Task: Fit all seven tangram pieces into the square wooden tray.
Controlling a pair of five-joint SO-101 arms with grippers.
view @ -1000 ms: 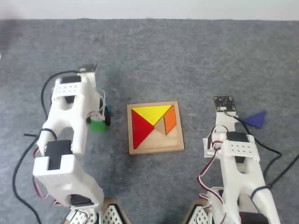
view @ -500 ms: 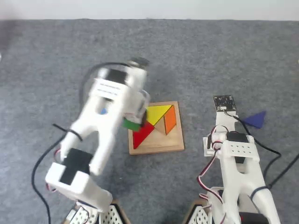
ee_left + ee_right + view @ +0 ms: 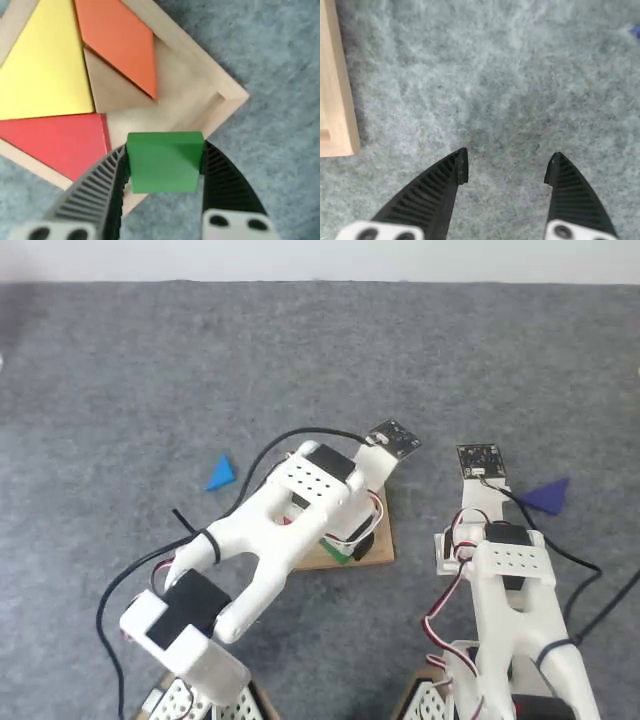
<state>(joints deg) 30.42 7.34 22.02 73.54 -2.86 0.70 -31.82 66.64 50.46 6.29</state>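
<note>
My left gripper is shut on a green square piece, held just above the wooden tray's bare corner. In the tray lie a yellow triangle, an orange parallelogram, a tan triangle and a red triangle. From above, the left arm covers most of the tray, with the green piece showing at its near side. My right gripper stands open over bare carpet, a tray corner beside it.
A small light-blue triangle lies on the grey carpet left of the tray. A dark blue triangle lies right of the right arm. Carpet at the back is open.
The left arm swung from left of the tray across to its near right part, carrying the green square. The light-blue triangle came into sight. The right arm stayed still.
</note>
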